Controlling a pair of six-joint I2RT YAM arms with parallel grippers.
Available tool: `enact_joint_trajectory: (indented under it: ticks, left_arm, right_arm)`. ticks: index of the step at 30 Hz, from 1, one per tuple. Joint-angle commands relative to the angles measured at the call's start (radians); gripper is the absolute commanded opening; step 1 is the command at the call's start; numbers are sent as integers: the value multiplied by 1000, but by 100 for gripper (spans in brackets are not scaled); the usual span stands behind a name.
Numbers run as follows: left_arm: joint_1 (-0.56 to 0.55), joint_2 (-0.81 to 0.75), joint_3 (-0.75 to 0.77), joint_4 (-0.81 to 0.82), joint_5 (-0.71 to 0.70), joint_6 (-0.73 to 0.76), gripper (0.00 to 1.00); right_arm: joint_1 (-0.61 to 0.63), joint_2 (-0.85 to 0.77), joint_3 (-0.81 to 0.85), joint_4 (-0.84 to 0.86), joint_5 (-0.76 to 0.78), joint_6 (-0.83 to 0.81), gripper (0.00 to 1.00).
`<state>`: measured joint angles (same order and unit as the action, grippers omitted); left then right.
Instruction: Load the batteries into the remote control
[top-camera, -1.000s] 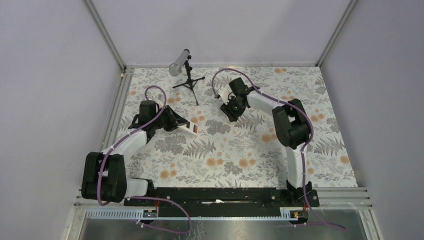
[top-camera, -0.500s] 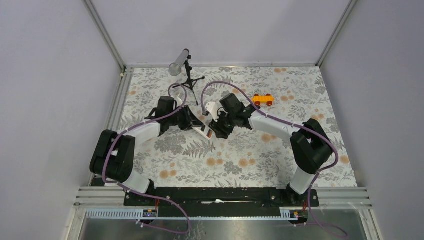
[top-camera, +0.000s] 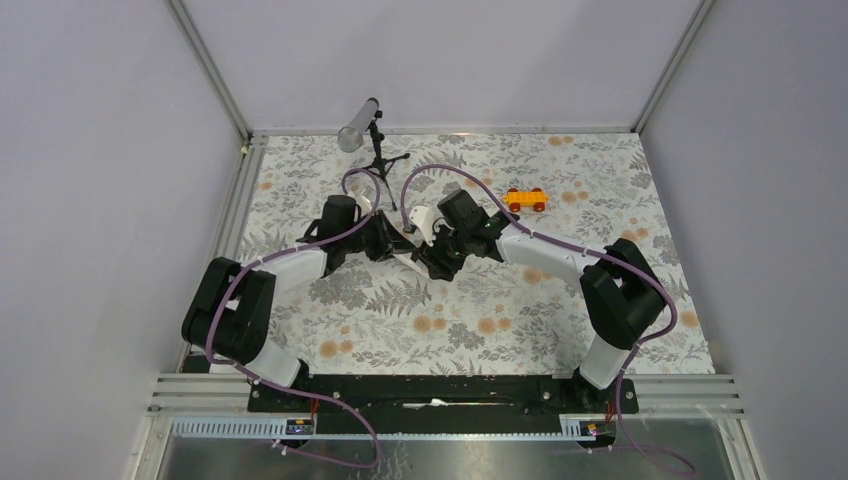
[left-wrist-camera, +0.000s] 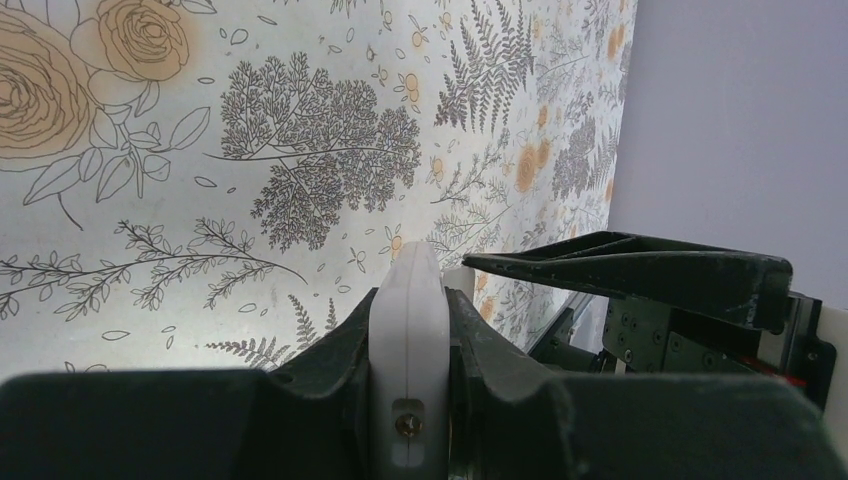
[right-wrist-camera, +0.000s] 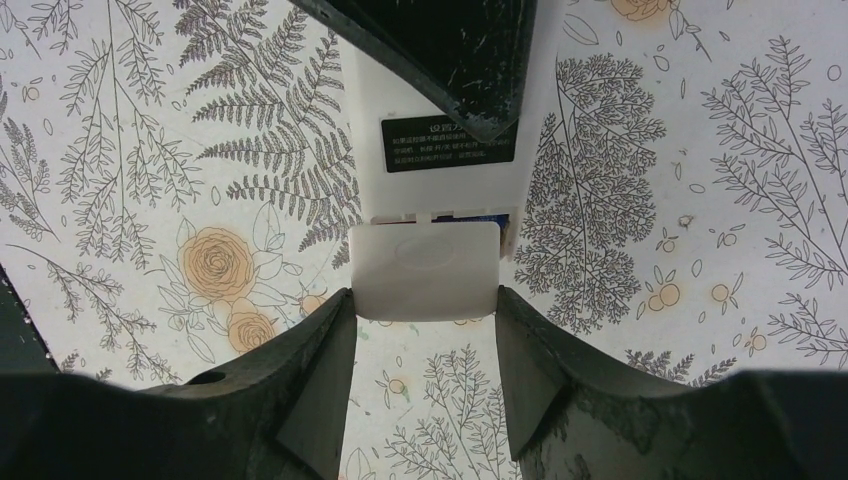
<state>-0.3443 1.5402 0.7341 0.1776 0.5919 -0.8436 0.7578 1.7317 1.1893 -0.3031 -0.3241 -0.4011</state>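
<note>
The remote control (left-wrist-camera: 408, 320) was in my left claw (top-camera: 393, 244), over the middle of the flowery table (top-camera: 600, 170). That claw was pressed tight on it, one finger on each flat side. From my left wrist I saw only its thin white edge sticking out between the fingers.

My right claw (right-wrist-camera: 423, 300) came in from the other side, and the two claws met nose to nose. From my right wrist I saw the white back of the remote, with a black label (right-wrist-camera: 448, 143) on it. At the near end of the remote sat a small white lid (right-wrist-camera: 427, 265). My right claw was half spread, with a finger against each side of the lid, pinching it. In the gap just above the lid was a thin blue strip (right-wrist-camera: 470, 213). I could not tell if it was a battery.

An orange toy car (top-camera: 525, 199) stood on the table behind my right arm, well apart from the claws.
</note>
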Motion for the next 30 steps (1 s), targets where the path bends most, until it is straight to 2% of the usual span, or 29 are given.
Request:
enact_joint_trajectory:
  ticks: [1, 15, 20, 30]
  left_arm:
    - [-10, -28, -14, 73, -9, -11, 0]
    - [-9, -59, 6, 7, 21, 42, 0]
    - [-5, -70, 10, -44, -10, 79, 0]
    - [4, -74, 22, -21, 9, 53, 0]
  right_arm:
    - [9, -24, 15, 22, -18, 21, 46]
    - [11, -1, 22, 10, -13, 13, 46]
    - [12, -8, 15, 9, -14, 8, 46]
    - [13, -2, 15, 12, -30, 11, 47]
